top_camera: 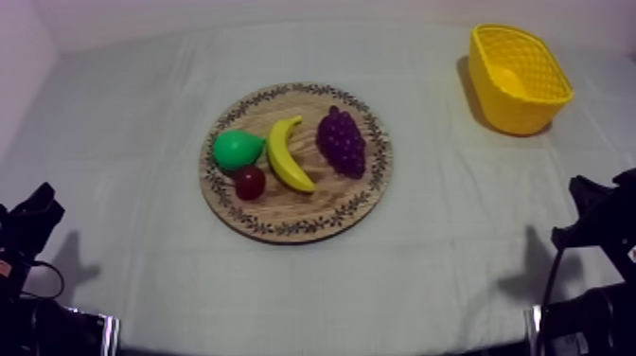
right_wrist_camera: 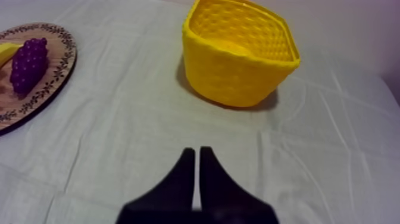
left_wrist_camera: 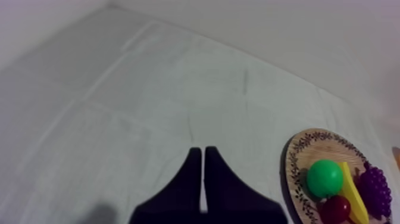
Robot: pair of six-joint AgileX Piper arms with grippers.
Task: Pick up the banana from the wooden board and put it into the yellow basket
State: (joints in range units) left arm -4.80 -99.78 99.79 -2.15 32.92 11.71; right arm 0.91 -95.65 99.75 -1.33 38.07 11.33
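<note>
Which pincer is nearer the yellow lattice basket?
Right. The right pincer faces the yellow basket on its side; the left pincer sits to the left of the round wooden board.

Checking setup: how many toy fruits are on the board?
4: pear at the left, small red fruit beside it, banana in the middle, grapes at the right. None hidden.

One board (top_camera: 305, 214), one basket (top_camera: 512, 110) — and one each of banana (top_camera: 287, 154), pear (top_camera: 237, 149), grapes (top_camera: 342, 140), small red fruit (top_camera: 250, 182).
</note>
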